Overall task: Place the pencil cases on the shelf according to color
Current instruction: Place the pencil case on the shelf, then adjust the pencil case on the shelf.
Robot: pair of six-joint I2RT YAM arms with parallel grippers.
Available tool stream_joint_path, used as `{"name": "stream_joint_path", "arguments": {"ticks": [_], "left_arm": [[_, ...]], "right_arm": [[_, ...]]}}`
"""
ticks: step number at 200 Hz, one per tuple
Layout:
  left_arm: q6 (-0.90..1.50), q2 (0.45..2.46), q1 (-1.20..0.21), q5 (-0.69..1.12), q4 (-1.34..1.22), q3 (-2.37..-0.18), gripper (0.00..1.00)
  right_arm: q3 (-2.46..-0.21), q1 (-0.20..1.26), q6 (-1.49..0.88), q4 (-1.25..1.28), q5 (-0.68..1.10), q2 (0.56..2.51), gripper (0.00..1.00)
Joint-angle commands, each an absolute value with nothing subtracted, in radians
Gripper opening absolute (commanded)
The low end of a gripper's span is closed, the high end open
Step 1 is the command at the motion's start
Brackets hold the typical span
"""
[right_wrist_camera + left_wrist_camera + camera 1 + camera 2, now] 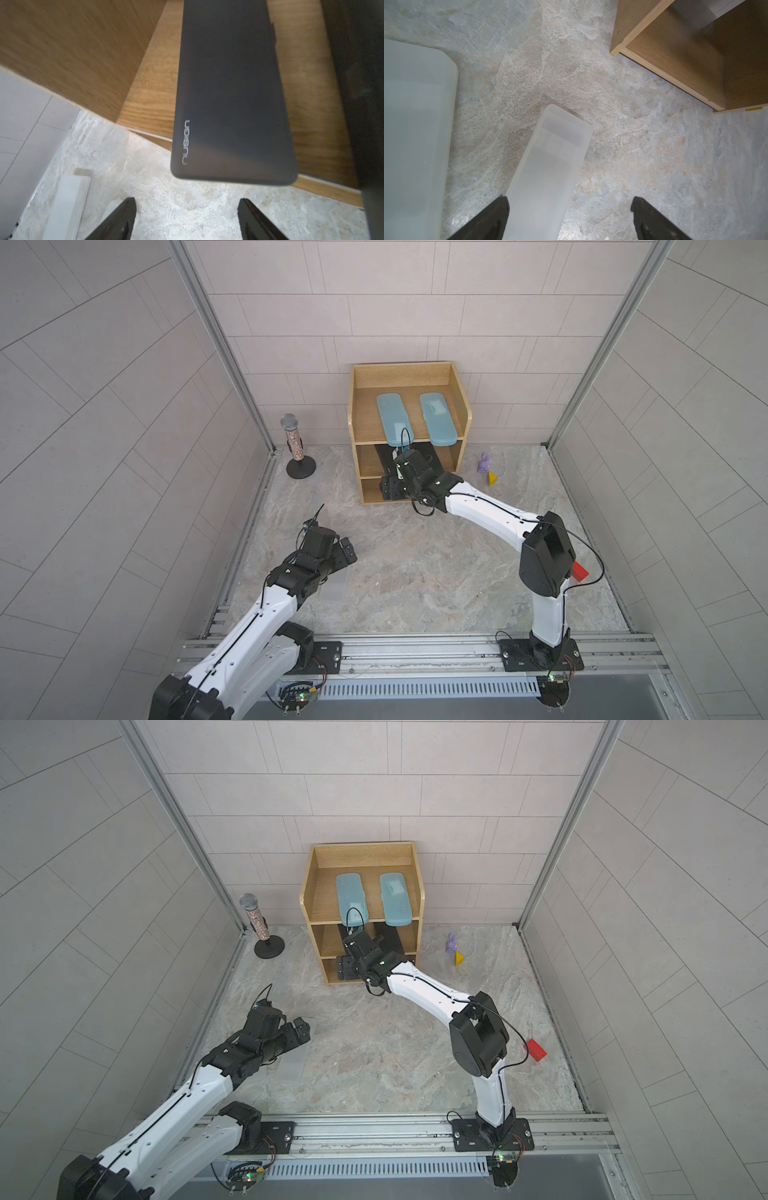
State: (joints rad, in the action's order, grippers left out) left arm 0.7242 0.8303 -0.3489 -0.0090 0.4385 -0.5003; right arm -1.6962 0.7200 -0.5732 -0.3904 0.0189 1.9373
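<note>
The oak shelf (401,375) (361,855) stands at the back wall. Two light-blue pencil cases (392,416) (438,416) lie side by side on its top tier. A black case (228,93) rests on the middle tier, its near end overhanging the front edge, with a second black case (361,83) beside it. My right gripper (186,200) (388,488) is open just in front of the shelf, clear of the black case. My left gripper (570,199) (347,549) is open over the floor, straddling a frosted case (550,166) (295,1060). Another frosted case (415,135) lies alongside.
A toy microphone on a round stand (295,445) is left of the shelf. A purple figure (484,463) and a yellow wedge (492,478) sit to the shelf's right. A red block (536,1050) lies by the right arm's elbow.
</note>
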Motion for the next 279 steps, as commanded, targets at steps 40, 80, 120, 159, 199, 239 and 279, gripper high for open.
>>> {"name": "stream_joint_path", "arguments": {"ticks": [40, 80, 120, 159, 199, 239, 279], "left_arm": [[0.751, 0.795, -0.342, 0.013, 0.466, -0.501, 1.00], [0.762, 0.754, -0.342, 0.024, 0.480, -0.502, 1.00], [0.778, 0.736, -0.344, 0.034, 0.464, -0.489, 1.00], [0.760, 0.834, -0.344, 0.004, 0.387, -0.492, 1.00], [0.710, 0.976, -0.343, -0.023, 0.338, -0.529, 1.00], [0.670, 1.058, -0.342, -0.036, 0.323, -0.539, 1.00], [0.645, 1.113, -0.343, -0.029, 0.311, -0.535, 1.00]], "right_arm": [[-1.580, 0.754, -0.590, -0.438, 0.027, 1.802, 0.91], [-1.515, 0.795, -0.583, -0.472, -0.029, 1.721, 0.88], [-1.463, 0.808, -0.562, -0.512, -0.072, 1.589, 0.48], [-1.501, 0.775, -0.534, -0.491, -0.051, 1.544, 0.40], [-1.689, 0.714, -0.500, -0.486, 0.017, 1.664, 0.39], [-1.865, 0.671, -0.483, -0.505, 0.062, 1.794, 0.39], [-1.969, 0.657, -0.471, -0.519, 0.113, 1.863, 0.39]]}}
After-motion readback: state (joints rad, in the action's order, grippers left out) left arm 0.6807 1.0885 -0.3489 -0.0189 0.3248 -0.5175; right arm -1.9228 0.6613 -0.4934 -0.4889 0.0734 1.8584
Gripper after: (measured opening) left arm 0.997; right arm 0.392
